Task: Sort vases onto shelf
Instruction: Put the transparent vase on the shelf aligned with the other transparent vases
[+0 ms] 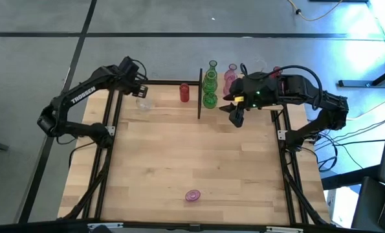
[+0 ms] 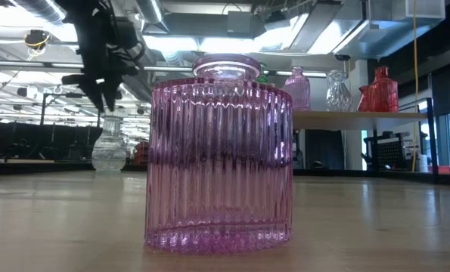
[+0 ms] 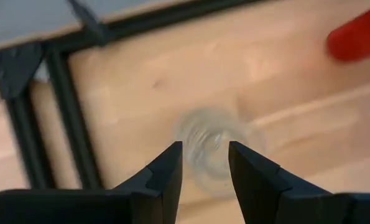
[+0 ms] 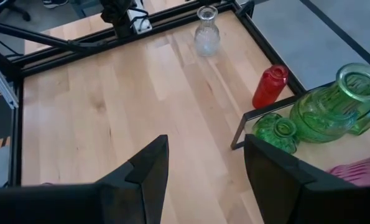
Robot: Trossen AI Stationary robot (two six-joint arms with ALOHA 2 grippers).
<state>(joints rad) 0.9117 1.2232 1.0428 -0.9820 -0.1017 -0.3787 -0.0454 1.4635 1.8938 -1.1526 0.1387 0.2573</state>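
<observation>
Starting at the left of the table (image 1: 179,155): left tool (image 1: 142,90), poised directly above a clear vase (image 1: 143,102) near the far left corner; fingers (image 3: 166,177) parted, not touching the glass, nothing held. The clear vase stands upright on the table, just inside the black frame.

Next along the far edge: one red vase (image 1: 184,93), cylindrical, upright on the table, just left of a black upright post (image 1: 199,94) of the shelf (image 4: 334,158).

On the shelf, right of that post: three green vases in a row running away from the table's middle, the nearest (image 1: 209,100) small and round, the next (image 1: 209,83) larger and ribbed, the farthest (image 1: 213,66) slim. Beside them, pink vases (image 1: 230,74); from table height another clear one (image 2: 338,91) and red ones (image 2: 379,89) also show on the board.

Right tool (image 1: 236,116), hanging over the table just beside the shelf's near edge, fingers (image 4: 144,171) spread apart and empty.

Near edge of the table, roughly centre: one pink ribbed vase (image 1: 192,195), squat and cylindrical, upright, well apart from both arms and from the shelf.
</observation>
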